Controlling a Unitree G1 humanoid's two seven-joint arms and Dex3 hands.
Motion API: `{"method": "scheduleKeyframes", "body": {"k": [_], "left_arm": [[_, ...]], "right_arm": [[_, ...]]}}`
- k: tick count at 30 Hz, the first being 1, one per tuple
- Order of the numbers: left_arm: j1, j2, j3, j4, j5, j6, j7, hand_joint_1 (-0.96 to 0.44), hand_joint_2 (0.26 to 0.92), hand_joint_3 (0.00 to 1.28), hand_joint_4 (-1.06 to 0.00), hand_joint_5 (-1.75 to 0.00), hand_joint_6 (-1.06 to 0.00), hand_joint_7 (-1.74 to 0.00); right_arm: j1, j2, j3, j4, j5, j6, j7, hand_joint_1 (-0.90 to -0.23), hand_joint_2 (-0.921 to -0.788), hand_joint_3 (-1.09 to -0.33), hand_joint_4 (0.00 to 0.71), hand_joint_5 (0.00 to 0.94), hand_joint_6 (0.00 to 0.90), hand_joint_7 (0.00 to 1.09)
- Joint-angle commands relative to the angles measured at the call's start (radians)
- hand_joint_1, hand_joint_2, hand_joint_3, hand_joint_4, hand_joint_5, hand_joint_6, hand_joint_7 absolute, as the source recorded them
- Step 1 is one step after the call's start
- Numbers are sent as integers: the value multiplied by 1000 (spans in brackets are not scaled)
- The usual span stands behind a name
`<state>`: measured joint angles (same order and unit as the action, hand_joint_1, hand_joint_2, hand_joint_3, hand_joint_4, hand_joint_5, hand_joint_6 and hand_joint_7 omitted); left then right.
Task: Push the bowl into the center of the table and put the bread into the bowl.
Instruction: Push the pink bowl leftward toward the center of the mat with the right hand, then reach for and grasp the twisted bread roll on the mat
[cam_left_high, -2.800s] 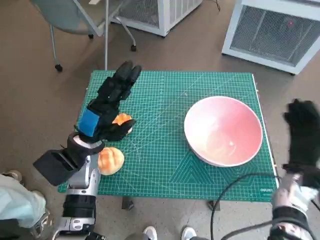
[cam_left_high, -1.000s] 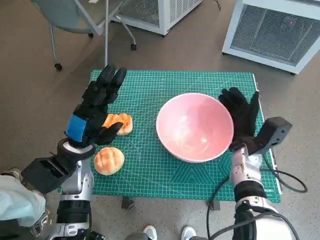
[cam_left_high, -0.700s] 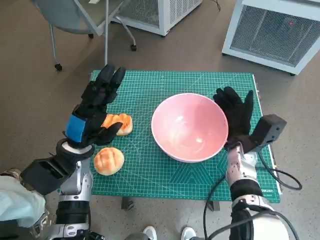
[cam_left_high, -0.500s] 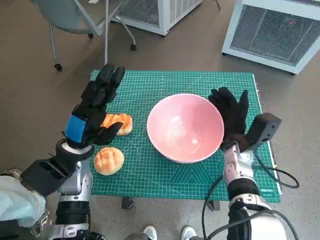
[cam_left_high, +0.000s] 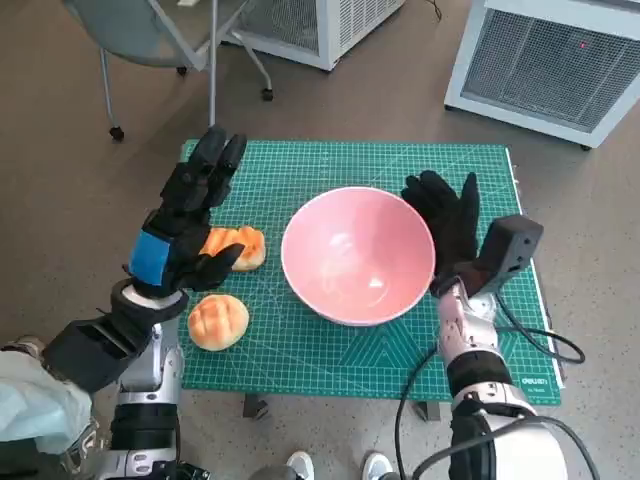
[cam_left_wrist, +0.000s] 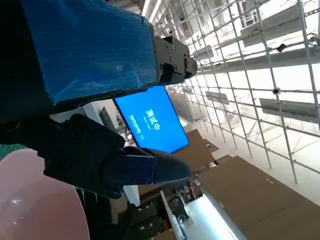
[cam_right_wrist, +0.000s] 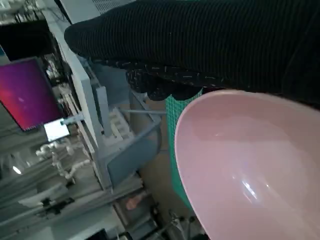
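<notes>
Now, starting at my left side, my left hand (cam_left_high: 190, 215) hangs above the green mat (cam_left_high: 300, 340) that covers the surface, its fingers spread apart and pointing away from me, holding nothing. Directly beneath its palm lies one piece of bread (cam_left_high: 240, 246), partly hidden by my thumb, and a second round bread (cam_left_high: 217, 321) rests on the mat just nearer to me than that hand, close beside my left wrist. To the right of my left hand, well clear of both breads, sits the pink bowl (cam_left_high: 358, 255), upright and about in the middle of the mat. My right hand (cam_left_high: 445, 222) stands just beyond the bowl's right side with its gloved fingers straight and a little apart, the palm flat against the outer wall of the bowl; it grips nothing. From the camera behind that hand, the glove lies right along the bowl's rim (cam_right_wrist: 200, 107), with the bowl's pale inside (cam_right_wrist: 250, 170) open below it. A black cable (cam_left_high: 520, 340) loops over the mat's near right corner beside my right forearm.
</notes>
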<state>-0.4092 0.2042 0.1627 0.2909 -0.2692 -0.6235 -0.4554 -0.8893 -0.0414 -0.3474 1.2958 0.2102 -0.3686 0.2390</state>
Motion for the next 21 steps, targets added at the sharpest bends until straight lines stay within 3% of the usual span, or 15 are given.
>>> {"method": "scheduleKeyframes", "body": {"k": [1, 6, 12, 16, 21], "left_arm": [[13, 16, 2, -22, 9, -1, 5, -662, 921, 379, -187, 0, -173, -57], [15, 25, 7, -22, 0, 2, 1, -662, 921, 379, -186, 0, -177, -56], [6, 47, 16, -9, -17, 8, -9, -661, 921, 378, -185, 0, -183, -55], [-11, 68, 29, 9, -14, 8, -9, -657, 921, 377, -185, -1, -188, -54], [-32, 107, 43, 32, 36, -11, 18, -657, 921, 378, -193, -4, -196, -54]], "right_arm": [[-3, -29, 10, -8, -17, -2, 2, -567, -921, -736, 11, 4, 119, 174], [-1, -44, 18, -47, -22, -63, 31, -552, -921, -757, 2, 0, 100, 161], [19, -40, 16, -132, 6, -186, 106, -570, -921, -756, -1, -1, 83, 152], [55, -20, 14, -243, 54, -259, 192, -581, -921, -746, -1, -1, 76, 152], [144, 6, 46, -479, 124, -287, 285, -616, -921, -713, -1, -1, 74, 163]]}}
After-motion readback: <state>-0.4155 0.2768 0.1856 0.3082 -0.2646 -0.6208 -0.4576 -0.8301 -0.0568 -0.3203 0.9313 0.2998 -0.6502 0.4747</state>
